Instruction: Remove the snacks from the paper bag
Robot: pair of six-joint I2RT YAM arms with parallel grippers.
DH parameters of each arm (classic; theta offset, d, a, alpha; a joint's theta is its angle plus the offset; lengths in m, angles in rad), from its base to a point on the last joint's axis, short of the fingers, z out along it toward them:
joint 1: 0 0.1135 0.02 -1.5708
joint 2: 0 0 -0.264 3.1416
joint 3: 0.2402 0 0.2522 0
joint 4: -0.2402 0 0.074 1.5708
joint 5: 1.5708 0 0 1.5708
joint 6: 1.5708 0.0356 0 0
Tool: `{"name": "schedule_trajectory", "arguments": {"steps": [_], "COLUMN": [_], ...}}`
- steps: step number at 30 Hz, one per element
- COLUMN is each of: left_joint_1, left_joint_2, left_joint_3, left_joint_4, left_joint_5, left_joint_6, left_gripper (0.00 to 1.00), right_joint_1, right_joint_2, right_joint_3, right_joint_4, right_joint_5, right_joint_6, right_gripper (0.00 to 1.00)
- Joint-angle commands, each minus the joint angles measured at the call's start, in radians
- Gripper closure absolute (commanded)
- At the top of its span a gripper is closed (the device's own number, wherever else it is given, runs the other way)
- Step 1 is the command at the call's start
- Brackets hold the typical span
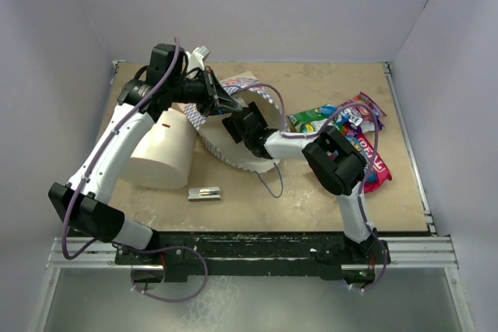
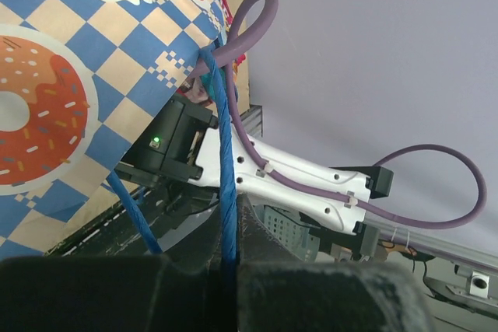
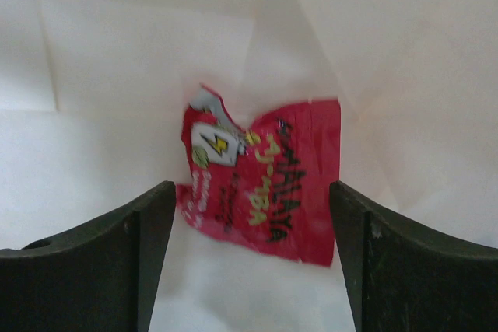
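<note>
Cream paper bag (image 3: 140,60) — one red packet (image 3: 261,192) between wide right jaws; left jaws pinch one blue handle (image 2: 226,192).

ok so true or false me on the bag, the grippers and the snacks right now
1. The left gripper is shut on the paper bag's blue string handle. True.
2. The right gripper is clamped on the red packet. False: its fingers stand open, with the packet lying ahead between them, ungripped.
3. The red packet lies inside the bag. True.
4. No snacks are out on the table. False: several packets lie at its right side.
5. The white cylinder is on the right. False: it is on the left, by the left arm.
</note>
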Motion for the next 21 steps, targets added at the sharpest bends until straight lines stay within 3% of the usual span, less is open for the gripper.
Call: {"name": "schedule_trajectory", "arguments": {"steps": [1, 4, 8, 10, 15, 21], "left_joint_1": [-0.010, -0.011, -0.009, -0.010, -0.009, -0.010], "left_joint_2": [-0.039, -0.036, -0.036, -0.040, -0.049, -0.006], "left_joint_3": [0.047, 0.054, 0.053, 0.053, 0.059, 0.126], "left_joint_4": [-0.030, -0.032, -0.037, -0.040, -0.053, -0.058], "left_joint_5": [0.080, 0.080, 0.082, 0.082, 0.088, 0.134], "left_joint_6": [0.013, 0.018, 0.021, 0.021, 0.028, 0.060], "left_gripper": [1.00, 1.00, 1.00, 1.00, 1.00, 1.00], "right_joint_1": [-0.013, -0.014, -0.014, -0.014, -0.013, 0.030], "right_joint_2": [0.025, 0.023, 0.017, 0.010, -0.034, -0.238], "right_joint_3": [0.050, 0.033, 0.011, 0.003, 0.012, -0.198], "right_joint_4": [-0.095, -0.102, -0.076, -0.045, -0.048, 0.044], "right_joint_5": [-0.014, -0.037, -0.074, -0.085, -0.099, -0.165], "right_joint_6": [0.064, 0.101, 0.085, 0.057, 0.009, -0.045], "right_gripper": [0.26, 0.35, 0.56, 0.61, 0.53, 0.41]}}
